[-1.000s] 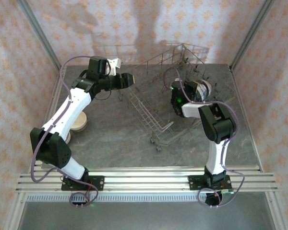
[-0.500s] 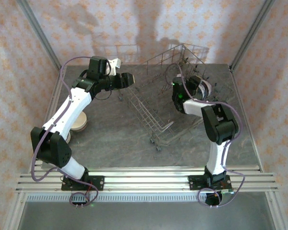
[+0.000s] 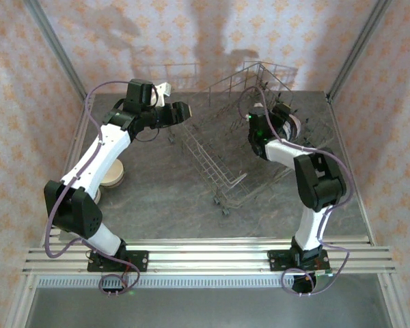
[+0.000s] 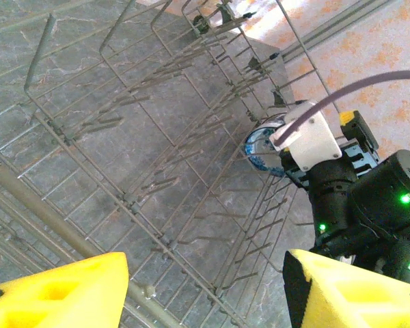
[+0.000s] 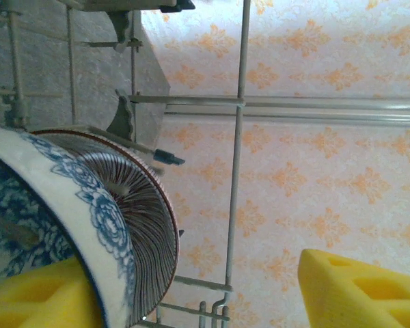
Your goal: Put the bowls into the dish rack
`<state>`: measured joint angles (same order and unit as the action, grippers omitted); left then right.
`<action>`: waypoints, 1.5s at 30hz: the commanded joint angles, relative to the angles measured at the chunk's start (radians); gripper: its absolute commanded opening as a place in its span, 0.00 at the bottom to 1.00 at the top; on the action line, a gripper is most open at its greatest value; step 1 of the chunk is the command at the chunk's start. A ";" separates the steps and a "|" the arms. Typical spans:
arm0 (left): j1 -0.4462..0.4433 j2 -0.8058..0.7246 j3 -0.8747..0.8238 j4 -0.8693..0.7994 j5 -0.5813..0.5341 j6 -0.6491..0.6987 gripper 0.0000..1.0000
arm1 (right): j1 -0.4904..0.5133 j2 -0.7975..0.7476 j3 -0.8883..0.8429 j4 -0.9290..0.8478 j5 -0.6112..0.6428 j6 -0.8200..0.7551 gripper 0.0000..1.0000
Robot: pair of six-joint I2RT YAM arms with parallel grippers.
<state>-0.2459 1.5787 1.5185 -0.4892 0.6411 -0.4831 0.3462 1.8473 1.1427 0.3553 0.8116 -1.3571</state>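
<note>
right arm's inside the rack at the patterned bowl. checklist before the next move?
1. Right pincer open: ok, fingers stand wide apart.
2. Patterned bowl on edge inside the dish rack: ok, tines beside it.
3. Bowl free of both fingers: cannot tell. One side shows a gap; the rim overlaps the other finger.
4. Left pincer open and empty: ok, above the rack floor.
5. Bowls waiting on the table: cream stack beside the left arm, partly hidden; count cannot tell.
</note>
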 commanded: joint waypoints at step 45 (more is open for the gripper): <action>0.615 -0.342 -0.259 -0.590 -0.296 0.022 0.66 | 0.136 -0.188 0.766 -1.171 -0.967 1.028 0.66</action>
<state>0.3111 1.2472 1.2961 -1.0145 0.3424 -0.5247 0.4519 1.6413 1.8893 -0.7200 -0.0345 -0.3836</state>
